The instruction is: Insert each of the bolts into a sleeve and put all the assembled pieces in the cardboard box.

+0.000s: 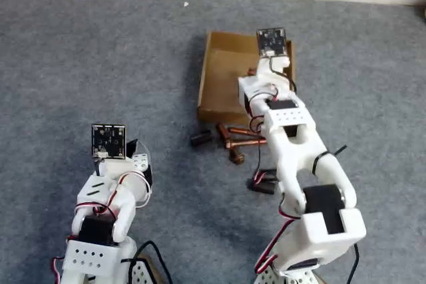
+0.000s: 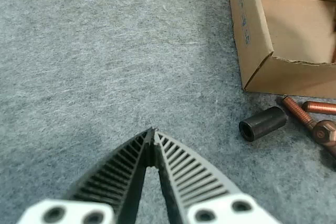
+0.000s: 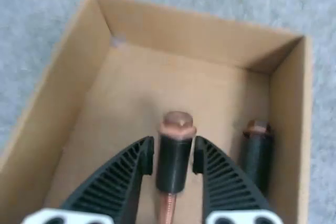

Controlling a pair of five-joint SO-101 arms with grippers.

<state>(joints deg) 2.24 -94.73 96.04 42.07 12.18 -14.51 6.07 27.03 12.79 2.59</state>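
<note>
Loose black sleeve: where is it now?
In the high view the sleeve lies on the carpet at the front corner of the cardboard box, beside the bolts.

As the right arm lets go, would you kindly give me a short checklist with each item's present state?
1. Position: right gripper above the cardboard box: ok.
2. Grip: jaws opening around the assembled piece, bolt inside sleeve: ok.
3. Drop spot clear of the second piece by the box wall: ok.
4. The left gripper shut, empty, away from the box: ok.
5. Everything assembled: not ok; a loose sleeve and bolts lie on the carpet.
</note>
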